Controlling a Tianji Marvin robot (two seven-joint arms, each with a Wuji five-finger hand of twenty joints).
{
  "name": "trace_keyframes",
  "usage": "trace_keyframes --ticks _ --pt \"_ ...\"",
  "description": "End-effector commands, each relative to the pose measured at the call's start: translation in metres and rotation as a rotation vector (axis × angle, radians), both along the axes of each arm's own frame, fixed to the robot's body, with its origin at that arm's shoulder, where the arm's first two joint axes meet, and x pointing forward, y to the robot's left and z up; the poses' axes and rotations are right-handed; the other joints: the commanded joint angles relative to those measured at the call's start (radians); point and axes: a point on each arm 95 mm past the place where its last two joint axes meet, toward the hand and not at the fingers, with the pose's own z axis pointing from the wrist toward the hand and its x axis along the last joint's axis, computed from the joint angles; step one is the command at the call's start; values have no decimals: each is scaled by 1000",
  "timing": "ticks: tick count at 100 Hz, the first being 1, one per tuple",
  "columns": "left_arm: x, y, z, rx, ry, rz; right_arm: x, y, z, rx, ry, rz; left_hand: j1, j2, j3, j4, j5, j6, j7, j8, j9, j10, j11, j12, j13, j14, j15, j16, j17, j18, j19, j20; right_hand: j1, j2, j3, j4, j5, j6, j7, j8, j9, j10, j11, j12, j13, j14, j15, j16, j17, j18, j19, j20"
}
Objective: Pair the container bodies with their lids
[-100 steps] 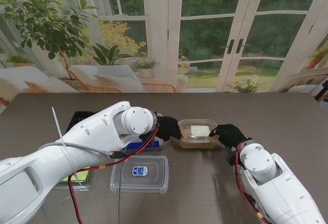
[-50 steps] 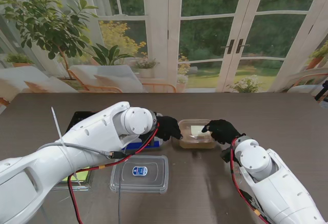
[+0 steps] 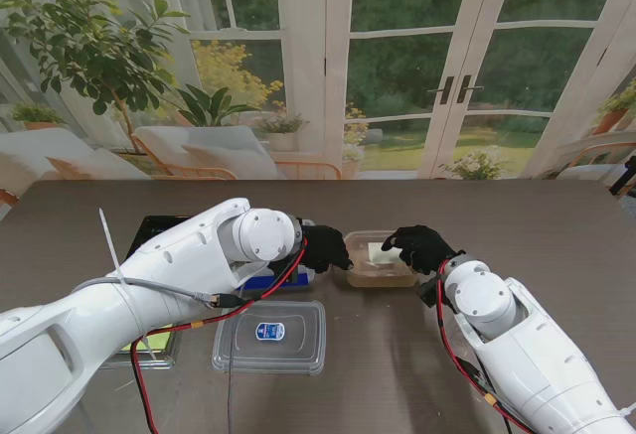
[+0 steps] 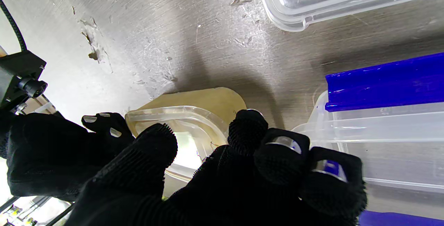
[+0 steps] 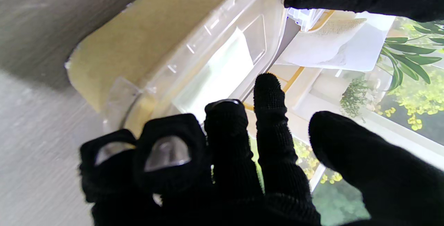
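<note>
Two black-gloved robot hands met at a small clear rectangular plastic container with a tan base (image 3: pixel 379 260), which sat near the middle of the dark wooden counter (image 3: pixel 556 235); the left robot hand (image 3: pixel 324 247) held its left rim, fingers (image 4: pixel 247 128) curled over the edge; the right robot hand (image 3: pixel 418 246) rested on the right rim, fingers (image 5: pixel 269 95) reaching over the opening, though whether it gripped could not be told; a clear flat rectangular lid with a blue label (image 3: pixel 270 336) lay nearer to me on the left; a clear tub with blue clips (image 4: pixel 388 122) stood just beside the left robot hand.
</note>
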Motion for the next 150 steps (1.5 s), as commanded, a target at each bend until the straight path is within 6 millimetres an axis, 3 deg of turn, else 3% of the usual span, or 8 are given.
trace_keyframes --ticks 1,27,33,56,63,111,150 --pt "-4 4 -9 15 35 -2 -10 29 -11 33 38 66 -4 21 -7 -22 73 55 105 50 1 14 13 8 13 -1 33 -4 6 -31 75 -1 5 -2 9 8 0 -26 -9 16 5 17 2 -6 19 26 13 6 -91 -222 -53 13" --pt "-5 5 -11 17 43 1 -13 30 -19 21 60 72 -4 21 -8 -22 75 55 106 51 1 14 13 8 13 -1 33 -5 6 -31 75 -1 6 -9 11 4 35 -2 4 20 16 18 2 -6 27 30 13 6 -86 -219 -52 14" --pt "-6 6 -12 17 46 1 -13 29 -21 16 65 71 -4 22 -9 -22 74 54 105 51 0 16 13 8 13 -1 33 -5 6 -31 75 -1 10 -18 19 -18 42 1 20 -4 20 17 1 -6 30 31 13 5 -84 -219 -52 13" --pt "-7 6 -14 20 52 2 -15 24 -26 -1 73 65 -3 22 -10 -22 75 55 106 51 0 15 13 8 13 -1 34 -5 6 -31 75 -1 10 -17 20 -21 33 0 30 -27 20 18 0 -6 30 34 12 4 -86 -218 -52 12" --pt "-7 6 -14 20 51 2 -15 22 -24 -4 62 58 -3 23 -11 -22 73 55 105 51 -1 15 12 7 11 0 33 -5 6 -31 75 -1 5 -4 13 4 13 -9 14 -18 19 18 -1 -5 30 34 12 4 -86 -216 -52 13" --pt "-7 6 -14 17 39 -2 -13 15 6 -40 -30 39 -2 23 -12 -21 70 53 103 50 -2 16 12 7 9 1 32 -4 4 -32 74 0 -3 -1 5 9 -13 -23 -10 0 14 17 -3 -5 27 28 13 6 -87 -217 -51 13" --pt "-8 7 -14 15 39 0 -14 27 8 -71 -40 101 -3 24 -14 -21 70 54 104 50 -2 15 12 8 8 1 31 -4 4 -32 74 0 -8 1 3 12 9 -25 -11 10 12 7 -3 -4 29 16 12 5 -84 -225 -50 12"
